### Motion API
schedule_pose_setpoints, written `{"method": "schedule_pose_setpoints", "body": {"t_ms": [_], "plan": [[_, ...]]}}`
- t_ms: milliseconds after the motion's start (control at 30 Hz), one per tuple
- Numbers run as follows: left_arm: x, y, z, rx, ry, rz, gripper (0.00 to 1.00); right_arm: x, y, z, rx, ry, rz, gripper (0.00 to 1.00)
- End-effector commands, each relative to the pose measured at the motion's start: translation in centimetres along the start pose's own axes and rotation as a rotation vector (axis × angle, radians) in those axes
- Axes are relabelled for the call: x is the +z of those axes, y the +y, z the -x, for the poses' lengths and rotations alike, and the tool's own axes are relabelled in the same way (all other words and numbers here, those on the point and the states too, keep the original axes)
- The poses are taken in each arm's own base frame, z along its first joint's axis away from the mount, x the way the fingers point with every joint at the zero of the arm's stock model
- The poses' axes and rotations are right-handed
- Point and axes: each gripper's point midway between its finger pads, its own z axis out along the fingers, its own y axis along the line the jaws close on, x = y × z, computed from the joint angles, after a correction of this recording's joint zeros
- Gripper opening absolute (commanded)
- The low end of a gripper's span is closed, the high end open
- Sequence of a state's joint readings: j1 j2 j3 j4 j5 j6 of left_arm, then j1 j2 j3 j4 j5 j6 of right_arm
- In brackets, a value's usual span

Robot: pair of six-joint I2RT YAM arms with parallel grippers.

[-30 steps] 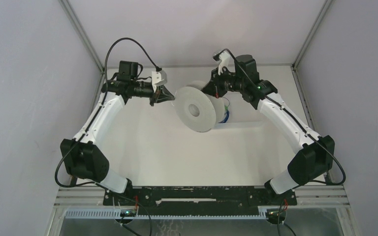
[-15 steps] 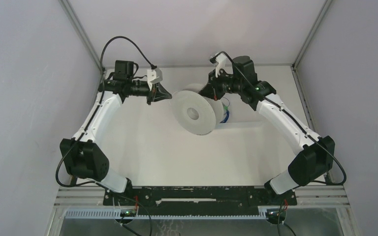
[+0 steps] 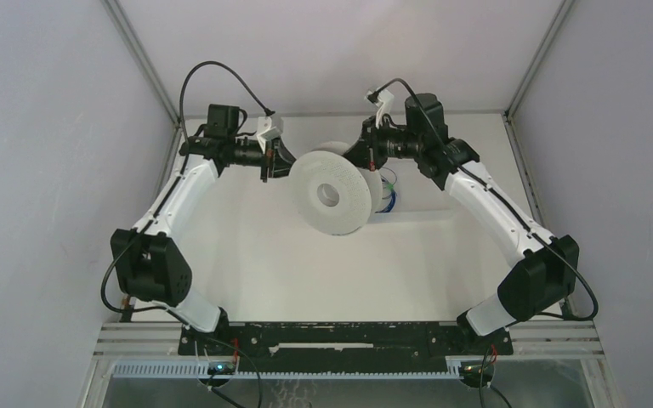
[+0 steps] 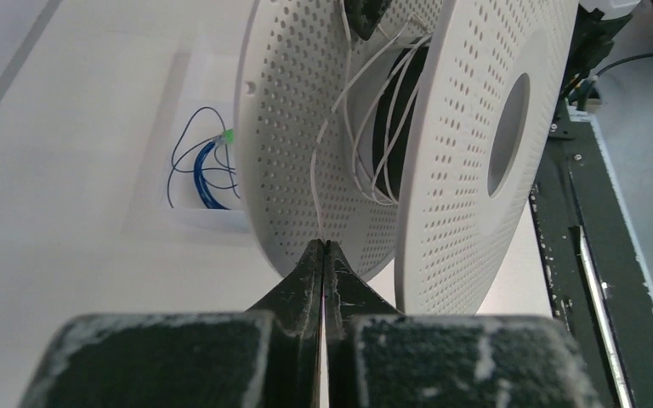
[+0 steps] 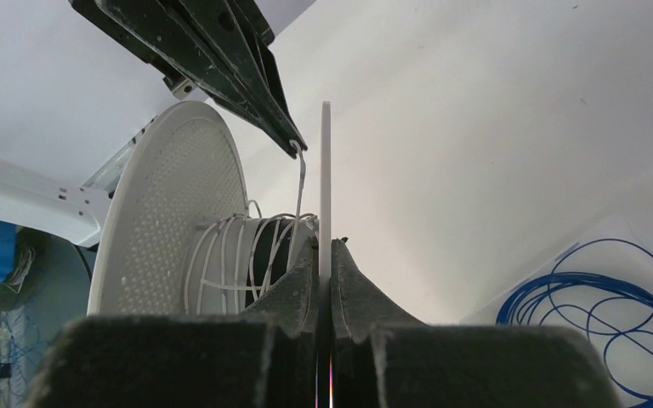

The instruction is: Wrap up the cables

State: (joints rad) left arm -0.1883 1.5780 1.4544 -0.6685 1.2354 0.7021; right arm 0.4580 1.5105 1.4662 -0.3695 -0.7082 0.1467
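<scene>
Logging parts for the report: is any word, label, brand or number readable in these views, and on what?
None can be read in any view.
Spool: plain perforated flanges, no print.
White cable: no marking.
Green tag on the blue cable: too small to tell whether it bears print.

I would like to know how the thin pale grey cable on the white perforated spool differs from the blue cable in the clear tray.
The thin pale grey cable loops around the core of the white perforated spool; the blue cable lies coiled in the clear tray. The left gripper pinches the pale cable; nothing holds the blue cable. Both are thin and looped.
</scene>
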Motion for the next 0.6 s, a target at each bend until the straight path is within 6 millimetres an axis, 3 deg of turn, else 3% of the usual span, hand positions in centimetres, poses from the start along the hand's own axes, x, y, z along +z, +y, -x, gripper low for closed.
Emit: {"method": "schedule_pose_setpoints", "body": {"t_ms": [0, 567], "plan": [[0.5, -1.3, 0.7, -0.043, -0.06, -0.079, 0.0, -1.7, 2.6, 4.5, -0.047, -0.135, 0.063, 0.0], [2.3, -5.2, 0.2, -0.144, -0.099, -0.288, 0.04, -1.4, 2.2, 4.8, -0.027, -0.15, 0.072, 0.0]]}}
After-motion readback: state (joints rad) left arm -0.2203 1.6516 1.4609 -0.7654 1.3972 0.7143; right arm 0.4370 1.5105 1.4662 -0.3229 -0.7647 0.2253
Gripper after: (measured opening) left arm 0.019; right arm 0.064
